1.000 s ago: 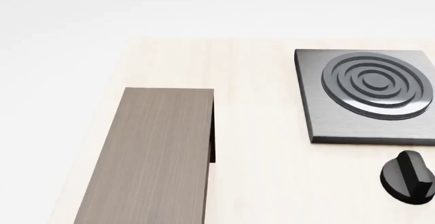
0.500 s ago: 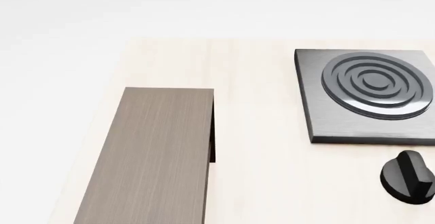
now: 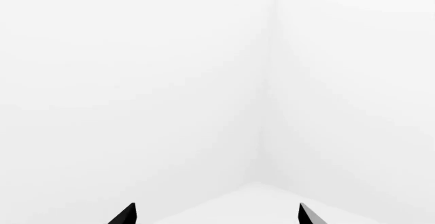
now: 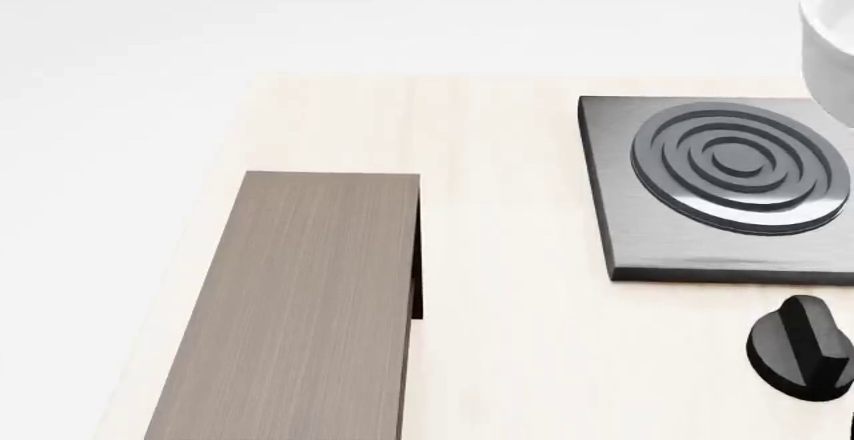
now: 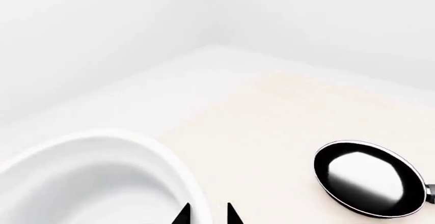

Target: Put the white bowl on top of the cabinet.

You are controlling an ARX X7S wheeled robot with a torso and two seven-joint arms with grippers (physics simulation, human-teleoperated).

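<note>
The cabinet (image 4: 314,300) has a grey-brown wood-grain top (sides dark brown). The white bowl (image 4: 830,45) is glossy plain white; the stove plate (image 4: 714,185) is grey with rings.

Everything around me is bright and evenly lit, a soft white wash with no single lamp I can place. The walls blend into each other in my left wrist view, where only my dark fingers (image 3: 126,215) give contrast. The cabinet (image 4: 300,310) shows a narrow strip of its own dark side along its right edge against the pale worktop (image 4: 507,260). The frying pan (image 5: 367,179) carries a broad white glare. The white bowl (image 5: 95,178) looks soft and nearly melts into the background.
</note>
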